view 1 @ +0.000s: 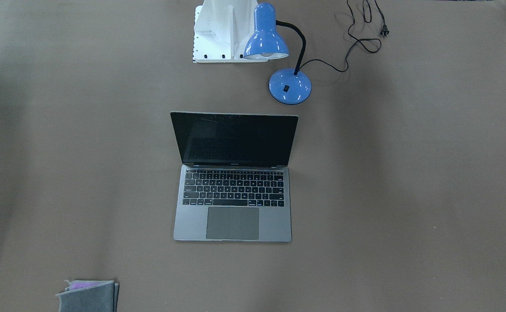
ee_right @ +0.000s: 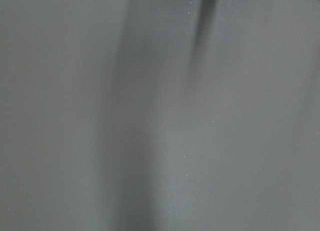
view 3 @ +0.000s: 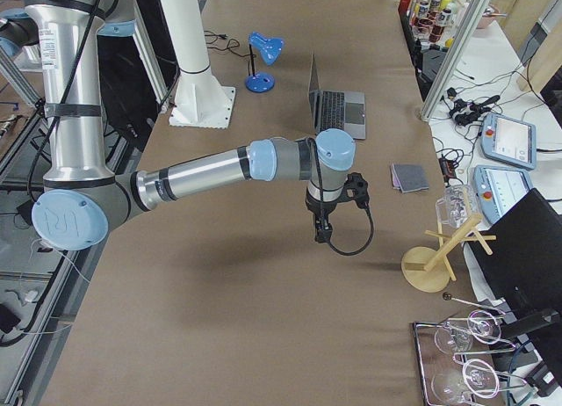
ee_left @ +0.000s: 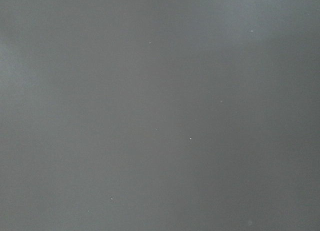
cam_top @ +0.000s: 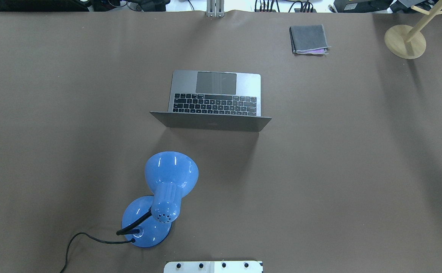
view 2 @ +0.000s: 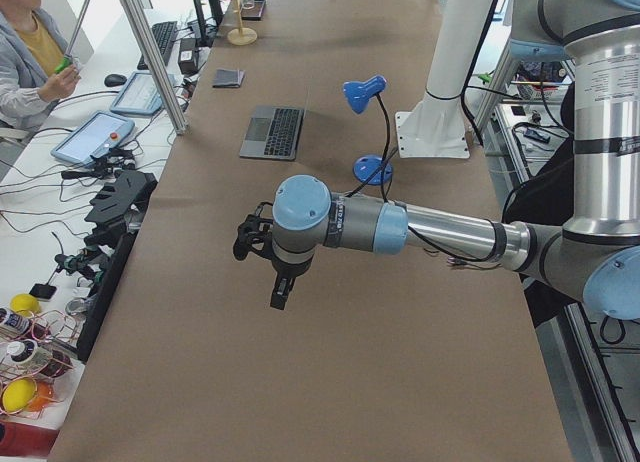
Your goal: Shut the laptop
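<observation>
The laptop (view 1: 234, 203) stands open in the middle of the brown table, its black screen upright and facing away from the robot; it also shows in the overhead view (cam_top: 216, 94) and both side views (view 2: 272, 132) (view 3: 341, 109). My left gripper (view 2: 281, 294) hangs over the table far to the laptop's left. My right gripper (view 3: 321, 230) hangs over the table far to its right. Both show only in the side views, so I cannot tell if they are open or shut. The wrist views show only bare table.
A blue desk lamp (cam_top: 156, 212) with a black cord stands between the robot base (view 1: 218, 34) and the laptop. A folded grey cloth (cam_top: 308, 39) lies at the far right. A wooden stand (cam_top: 405, 41) is at the right end.
</observation>
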`<state>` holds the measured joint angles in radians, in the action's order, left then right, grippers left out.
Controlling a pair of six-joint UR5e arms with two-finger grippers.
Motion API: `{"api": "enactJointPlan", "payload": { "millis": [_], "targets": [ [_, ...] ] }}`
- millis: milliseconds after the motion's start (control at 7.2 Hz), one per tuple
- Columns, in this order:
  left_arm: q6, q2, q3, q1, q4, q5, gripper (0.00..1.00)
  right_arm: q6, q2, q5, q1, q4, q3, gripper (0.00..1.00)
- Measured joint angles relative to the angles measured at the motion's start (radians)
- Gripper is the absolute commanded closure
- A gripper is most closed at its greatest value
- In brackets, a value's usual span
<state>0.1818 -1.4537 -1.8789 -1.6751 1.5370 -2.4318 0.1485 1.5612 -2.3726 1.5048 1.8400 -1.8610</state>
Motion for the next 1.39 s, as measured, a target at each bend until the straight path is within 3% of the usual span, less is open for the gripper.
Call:
{"api": "enactJointPlan", "payload": {
  "millis": [833,1389],
  "targets": [
    [0.000,0.025,-0.001,-0.001,0.025,0.025,0.02,-0.002,0.006,-0.001,0.000,-0.002,0.001,0.00],
    [0.034,-0.090,-0.014,0.014,-0.189,0.148,0.02,-0.084,0.003,0.005,-0.001,-0.003,0.009,0.00]
  ]
}}
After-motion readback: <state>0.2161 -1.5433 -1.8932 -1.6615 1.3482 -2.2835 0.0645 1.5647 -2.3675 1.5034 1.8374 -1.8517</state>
